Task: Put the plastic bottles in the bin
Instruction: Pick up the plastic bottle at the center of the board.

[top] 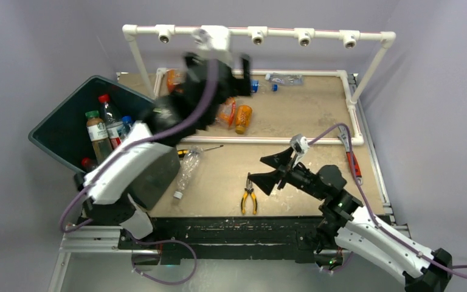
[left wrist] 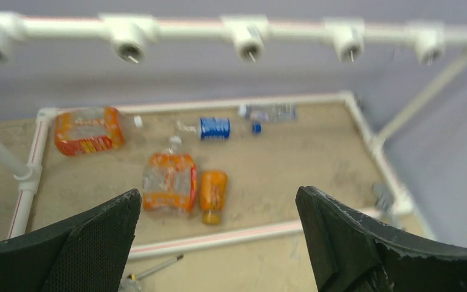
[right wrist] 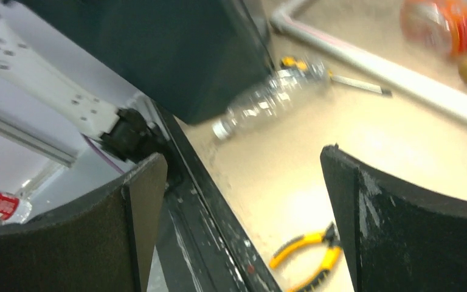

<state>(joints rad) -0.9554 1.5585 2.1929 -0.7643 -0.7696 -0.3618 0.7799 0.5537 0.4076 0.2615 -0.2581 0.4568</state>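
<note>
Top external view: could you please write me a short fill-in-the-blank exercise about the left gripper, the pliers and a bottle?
1. The left gripper is ___ and holds nothing.
2. The metal pliers on the table have ___ handles.
3. The clear crushed plastic bottle lies (inside/outside) ___ the large dark teal plastic bin.
Missing words: open; yellow; outside.

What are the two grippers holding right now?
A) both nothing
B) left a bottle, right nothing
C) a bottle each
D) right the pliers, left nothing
A: in the wrist views the left gripper and the right gripper both have wide-open jaws with nothing between them, and the pliers lie loose on the table.
</note>
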